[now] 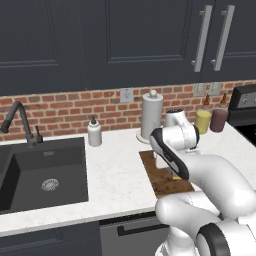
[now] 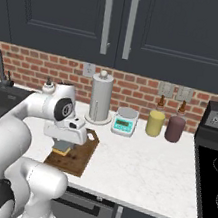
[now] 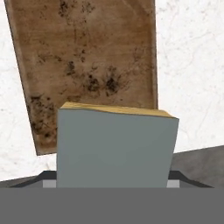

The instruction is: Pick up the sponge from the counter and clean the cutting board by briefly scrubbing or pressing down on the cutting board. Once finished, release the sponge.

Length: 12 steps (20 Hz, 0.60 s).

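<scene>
The dark brown cutting board (image 2: 79,159) lies on the white counter (image 2: 140,172), in front of the paper towel roll. My gripper (image 2: 66,141) points down over the board's near left part and is shut on the sponge (image 2: 62,148). In the hand view the sponge (image 3: 116,146) looms large, grey-green face toward the camera with a yellow edge along its top; it hides my fingertips. Beyond it lies the stained cutting board (image 3: 87,57). In the left base view a sliver of yellow sponge (image 1: 177,177) peeks out past my arm over the cutting board (image 1: 160,182). Whether the sponge touches the wood, I cannot tell.
A paper towel roll (image 2: 99,99) stands just behind the board, and a white-and-teal scale (image 2: 125,121) sits to its right. Yellow (image 2: 154,123) and maroon (image 2: 175,129) canisters stand by the wall. The stove (image 2: 214,170) is at the right; the sink (image 1: 45,172) and soap dispenser (image 1: 94,132) are at the left.
</scene>
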Tool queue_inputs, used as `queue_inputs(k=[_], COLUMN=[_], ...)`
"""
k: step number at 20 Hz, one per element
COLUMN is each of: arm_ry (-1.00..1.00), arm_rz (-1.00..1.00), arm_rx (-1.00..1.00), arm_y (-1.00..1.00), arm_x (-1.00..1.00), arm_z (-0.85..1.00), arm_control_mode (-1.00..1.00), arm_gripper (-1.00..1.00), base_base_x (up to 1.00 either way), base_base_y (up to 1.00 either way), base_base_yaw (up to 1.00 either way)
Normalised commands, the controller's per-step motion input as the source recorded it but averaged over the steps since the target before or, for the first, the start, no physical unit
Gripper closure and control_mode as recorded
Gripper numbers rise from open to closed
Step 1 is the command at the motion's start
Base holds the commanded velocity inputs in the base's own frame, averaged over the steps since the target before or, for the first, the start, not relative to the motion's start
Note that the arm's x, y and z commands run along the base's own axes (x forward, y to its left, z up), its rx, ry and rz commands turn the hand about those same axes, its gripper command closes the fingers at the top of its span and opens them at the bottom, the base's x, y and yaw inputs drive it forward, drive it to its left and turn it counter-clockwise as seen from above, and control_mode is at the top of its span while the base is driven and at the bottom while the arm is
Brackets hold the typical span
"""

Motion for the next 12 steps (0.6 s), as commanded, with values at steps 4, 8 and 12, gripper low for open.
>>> queue_inputs(k=[4,8,12], arm_ry=[0.0,0.01,0.02], arm_rz=[0.02,0.0,0.0], arm_rx=[0.0,0.0,0.0], arm_y=[0.11,0.14,0.18], arm_x=[0.02,0.07,0.02], arm_z=[0.01,0.02,0.0], arm_control_mode=[-1.0,-1.0,-1.0], arm_gripper=[1.0,1.0,1.0], base_base_x=[0.0,0.0,0.0], base_base_y=[0.0,0.0,0.0], base_base_yaw=[0.0,0.0,0.0])
